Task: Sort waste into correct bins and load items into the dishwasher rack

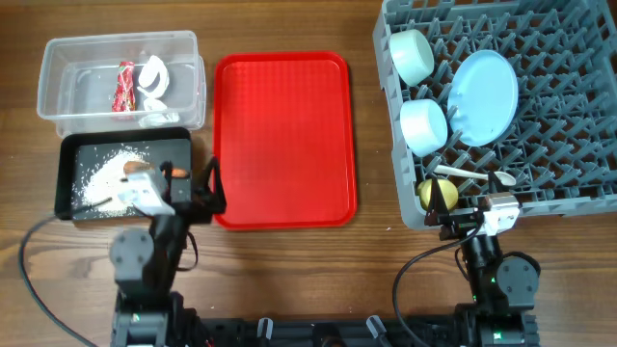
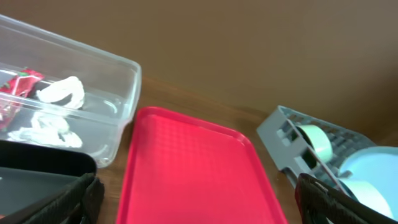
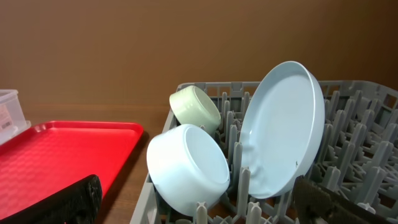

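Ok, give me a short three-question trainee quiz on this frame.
1. True or false: the flat red plastic tray holds waste.
2. Which bin holds the red candy wrapper? A) the clear plastic tub B) the black plastic tub
3. Fill in: the grey plastic grid rack holds ____ small pale bowls.
Key: 1 false; 2 A; 3 two.

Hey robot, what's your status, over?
Left gripper, right gripper open, empty. Plate, bowls, yellow cup, spoon in dishwasher rack. Waste in clear tub, black tub. Nothing blocking.
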`<action>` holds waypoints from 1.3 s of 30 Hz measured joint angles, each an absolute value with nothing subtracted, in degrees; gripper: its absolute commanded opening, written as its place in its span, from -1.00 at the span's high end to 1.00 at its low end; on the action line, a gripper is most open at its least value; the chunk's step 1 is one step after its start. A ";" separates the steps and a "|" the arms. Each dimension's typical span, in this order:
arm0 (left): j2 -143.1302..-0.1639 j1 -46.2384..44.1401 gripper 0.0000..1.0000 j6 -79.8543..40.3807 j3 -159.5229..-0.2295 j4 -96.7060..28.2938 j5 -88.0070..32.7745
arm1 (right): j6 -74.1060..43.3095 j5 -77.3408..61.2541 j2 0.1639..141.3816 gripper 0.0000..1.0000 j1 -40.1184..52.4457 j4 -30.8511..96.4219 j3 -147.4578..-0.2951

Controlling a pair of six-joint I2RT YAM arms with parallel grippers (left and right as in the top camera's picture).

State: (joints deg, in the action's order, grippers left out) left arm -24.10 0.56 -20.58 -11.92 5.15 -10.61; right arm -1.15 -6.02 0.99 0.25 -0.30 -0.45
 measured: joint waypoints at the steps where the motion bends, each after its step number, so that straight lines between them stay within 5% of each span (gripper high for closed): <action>1: -21.63 -0.30 -1.00 -20.58 -10.63 5.17 -10.02 | -1.15 -6.02 0.99 -0.99 0.25 -0.30 -0.45; 15: -5.04 -3.27 -1.00 -20.58 -1.54 0.49 -6.72 | -1.15 -6.02 0.99 -0.99 0.25 -0.30 -0.45; 39: -0.84 0.89 -1.00 -20.58 -1.23 -4.75 -6.70 | -1.15 -6.02 0.99 -0.99 0.25 -0.32 -0.45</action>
State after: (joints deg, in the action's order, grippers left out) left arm -0.84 0.89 -20.58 -1.23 -4.75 -6.70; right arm -1.15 -6.02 0.99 0.25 -0.32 -0.45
